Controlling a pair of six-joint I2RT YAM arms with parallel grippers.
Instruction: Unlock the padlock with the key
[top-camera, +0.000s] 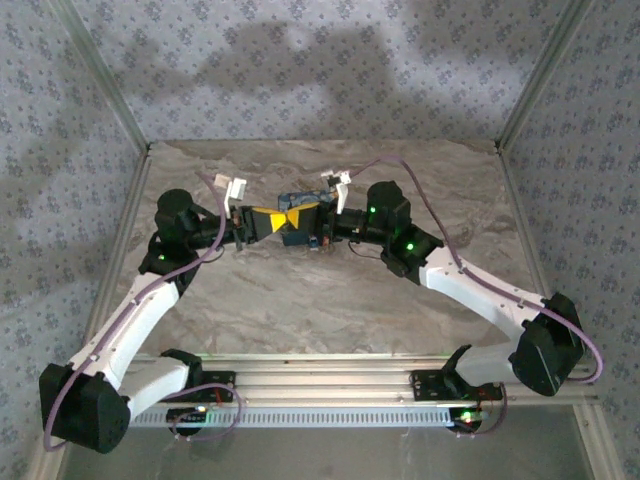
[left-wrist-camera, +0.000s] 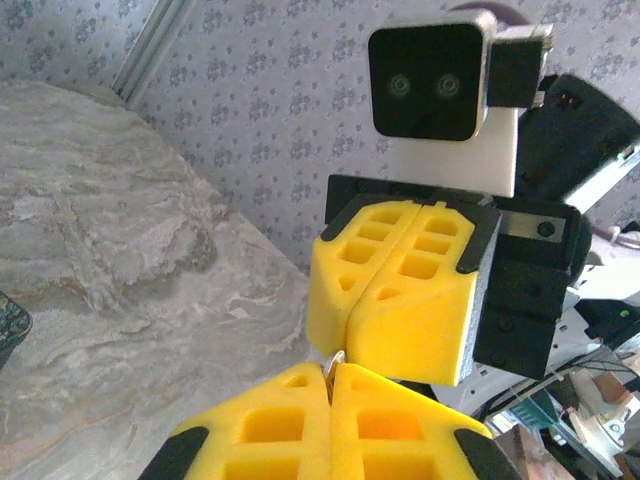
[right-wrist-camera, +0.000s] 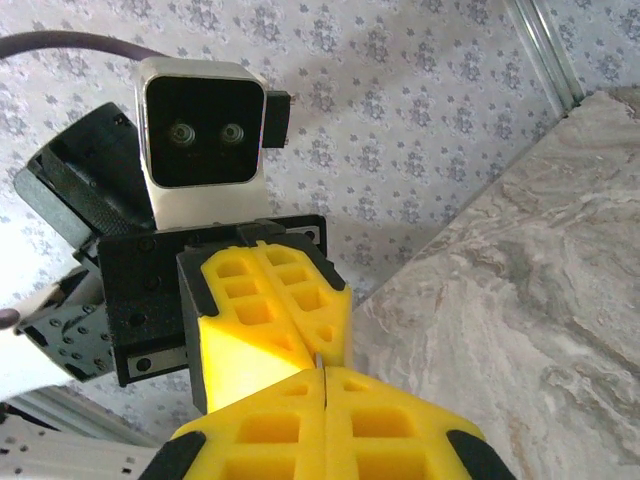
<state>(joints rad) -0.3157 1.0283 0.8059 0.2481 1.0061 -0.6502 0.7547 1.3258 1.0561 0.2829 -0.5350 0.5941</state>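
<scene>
We see left gripper (top-camera: 272, 221) and right gripper (top-camera: 300, 217) tip to tip, jaws closed. Metal sliver (left-wrist-camera: 336, 360) at the junction; holder unclear.

Top external: fixed, high behind arm bases, tilted down over whole grey marbled tabletop (top-camera: 330, 300); far off.

Left wrist: sits just behind yellow foam-padded left gripper (left-wrist-camera: 331, 372), faces yellow foam-padded right gripper (left-wrist-camera: 362, 305) head-on, very near. Right arm's black-fronted white camera box (left-wrist-camera: 430, 80) looks back.

Right wrist: mirror case. Right gripper (right-wrist-camera: 325, 375) at bottom edge, left gripper (right-wrist-camera: 303, 335) and its camera box (right-wrist-camera: 205, 120) opposite.

All three views share fingertip meeting spot.
</scene>
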